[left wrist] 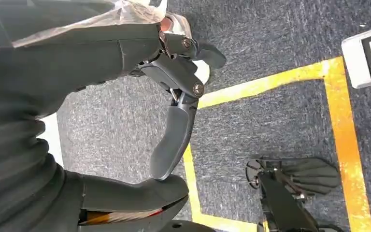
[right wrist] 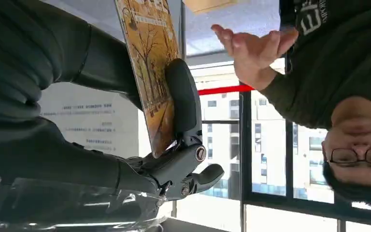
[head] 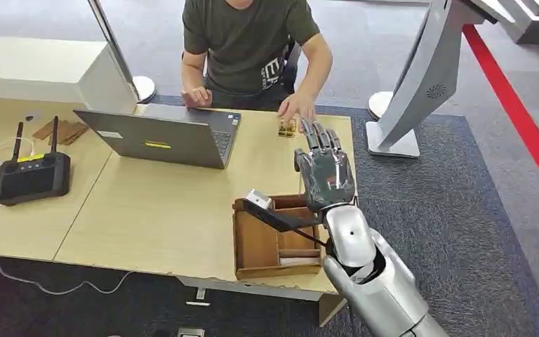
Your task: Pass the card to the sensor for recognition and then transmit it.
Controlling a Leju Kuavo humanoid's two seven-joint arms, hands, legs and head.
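Observation:
The card (right wrist: 149,72), printed with yellow autumn trees, is pinched between the thumb and fingers of my right hand (head: 325,172). That hand is raised above the far right part of the table, over the wooden box (head: 256,246). The card's tip (head: 288,128) shows just beyond my fingers. A person's open hand (head: 297,107) is reaching toward the card, the palm (right wrist: 253,48) facing it. A small grey camera (head: 258,200) sits on a dark arm fixed to my right wrist, below and left of my hand. My left hand (left wrist: 174,130) hangs over the floor, its fingers curled to the thumb, holding nothing.
The person sits behind the table (head: 147,217) with an open laptop (head: 165,137) in front. A black device with two antennas (head: 31,175) stands at the left. A grey pedestal (head: 410,91) rises on the carpet to the right. Yellow floor tape (left wrist: 265,84) runs below my left hand.

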